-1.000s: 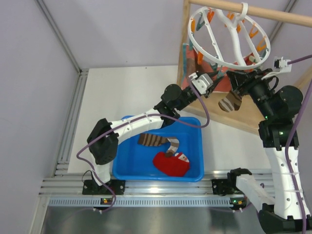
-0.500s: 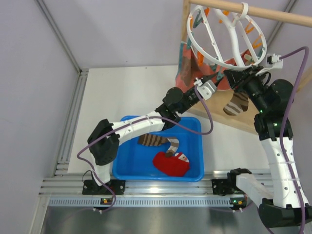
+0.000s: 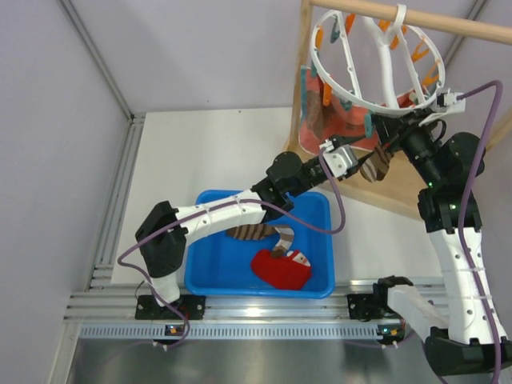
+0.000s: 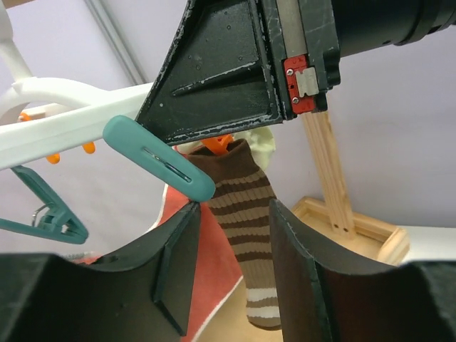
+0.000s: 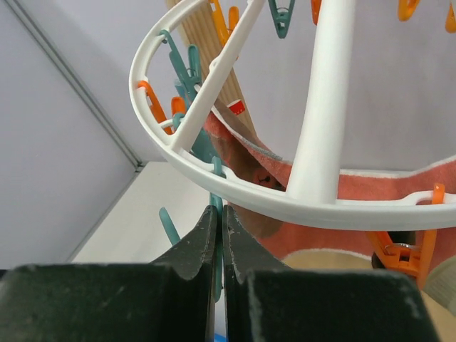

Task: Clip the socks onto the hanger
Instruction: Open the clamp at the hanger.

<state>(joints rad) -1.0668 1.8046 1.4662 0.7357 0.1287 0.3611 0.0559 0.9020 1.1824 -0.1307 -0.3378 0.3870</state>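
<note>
The white ring hanger hangs by its hook from a wooden bar, rimmed with orange and teal clothespins. My right gripper sits under the ring, shut on a teal clothespin. Below it dangles a brown sock with tan stripes, small in the top view; what holds its top edge is hidden. My left gripper is open just short of that sock, which shows through the gap between the fingers. Two more socks lie in the bin: a striped one and a red Santa one.
The blue bin sits in front of the arm bases. A wooden frame stand carries the hanger. Salmon-pink fabric hangs from the ring's left side. The left arm stretches over the bin toward the hanger.
My right gripper has closed onto the teal clothespin. My left gripper has moved towards the hanging sock and opened wider. The ring has swung slightly.
</note>
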